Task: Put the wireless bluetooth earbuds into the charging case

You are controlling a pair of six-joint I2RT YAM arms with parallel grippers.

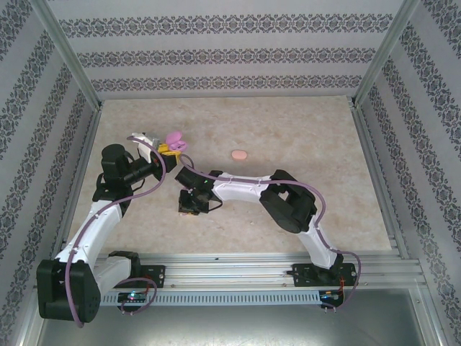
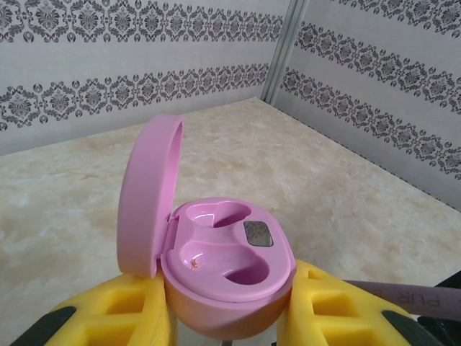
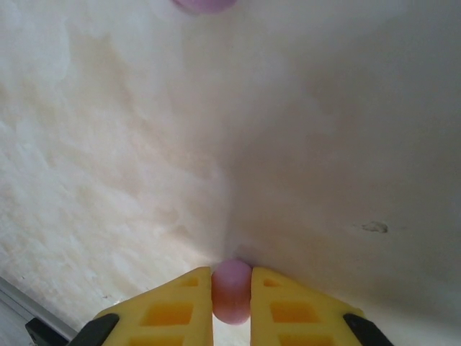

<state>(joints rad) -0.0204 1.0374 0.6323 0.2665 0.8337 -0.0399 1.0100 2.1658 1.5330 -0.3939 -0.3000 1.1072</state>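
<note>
Your left claw (image 2: 229,295) is clamped on the open charging case (image 2: 227,252), low centre of its wrist view, with the lid (image 2: 148,194) standing up at left. Your right claw (image 3: 231,277) is pinched tight on one earbud (image 3: 231,292), bottom centre of its view, the bench (image 3: 288,144) behind it. From the top, a small peach disc (image 1: 238,154) lies just right of centre.
</note>
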